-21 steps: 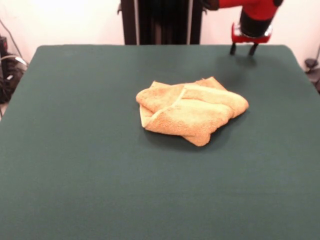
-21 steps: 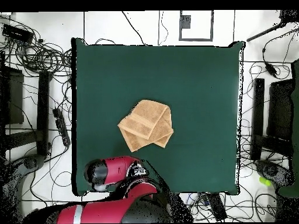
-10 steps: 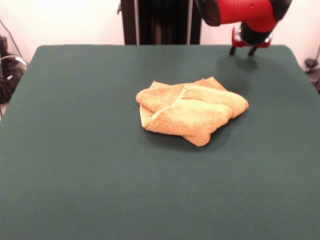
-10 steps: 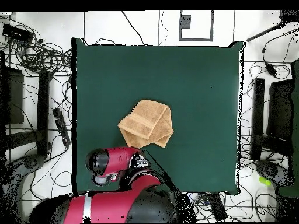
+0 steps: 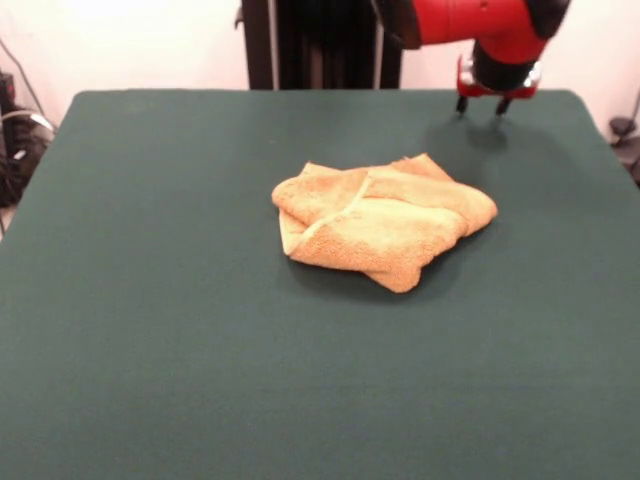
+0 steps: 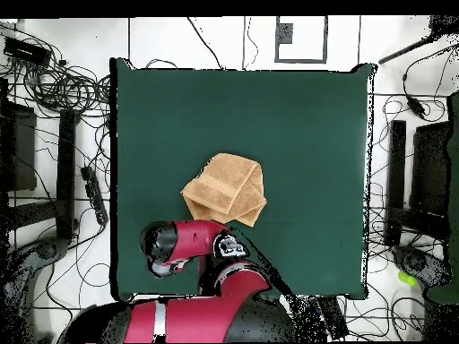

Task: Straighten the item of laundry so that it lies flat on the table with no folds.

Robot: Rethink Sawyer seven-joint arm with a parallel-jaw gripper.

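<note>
We see the small orange-yellow fuzzy towel [image 5: 383, 231] lying near the middle of the big dark green table [image 5: 150, 330]. It is not flat. It is bunched in thick folds, with one fat roll lying across the top and a pale hem line running under it. From above, the towel [image 6: 225, 190] looks like a lumpy folded square.

The red and black robot arm [image 6: 193, 244] has moved in the last second. In the front view it has slid a little to the left along the far edge of the table. From above, its round red end has crept closer to the towel, and now it sits just beside the towel's near edge. The towel itself has not moved at all, and its folds look the same as before.

The gripper [image 5: 480, 104] hangs over the far right part of the table, well apart from the towel in the front view. Its two dark fingers [image 5: 462, 103] point down with a gap between them, and there is nothing in that gap. So the gripper is spread and empty.

We think the arm is only getting into place. No part of the straightening is done yet. Next the gripper would need to come over the towel, go down and pinch an edge or a corner so a fold can be pulled out.
</note>
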